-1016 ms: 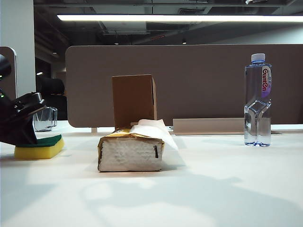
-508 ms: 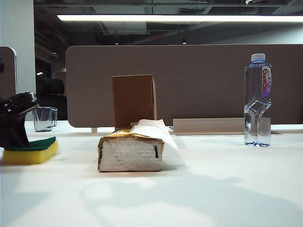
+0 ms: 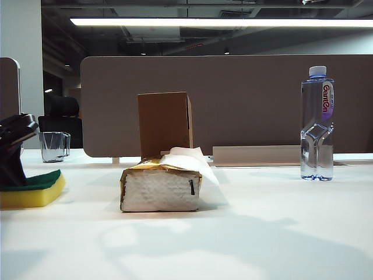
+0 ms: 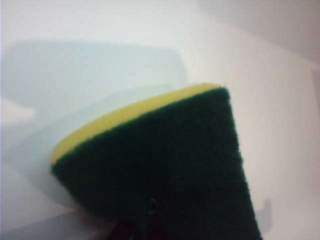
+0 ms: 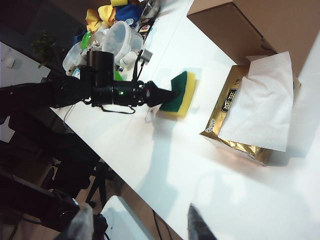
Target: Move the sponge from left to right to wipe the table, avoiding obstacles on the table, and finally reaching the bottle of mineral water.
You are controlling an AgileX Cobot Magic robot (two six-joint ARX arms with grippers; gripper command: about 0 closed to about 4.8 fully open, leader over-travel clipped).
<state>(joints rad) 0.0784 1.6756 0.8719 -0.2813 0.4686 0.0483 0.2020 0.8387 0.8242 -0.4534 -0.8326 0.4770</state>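
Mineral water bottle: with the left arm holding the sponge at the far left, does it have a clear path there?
Probably not straight. The left gripper is shut on the sponge, and the tissue pack and cardboard box stand between it and the bottle. Bare table in front looks passable.

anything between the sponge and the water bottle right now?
Yes. The tissue pack sits mid-table with the cardboard box right behind it, both between the sponge, gripped by the left gripper at far left, and the bottle at far right.
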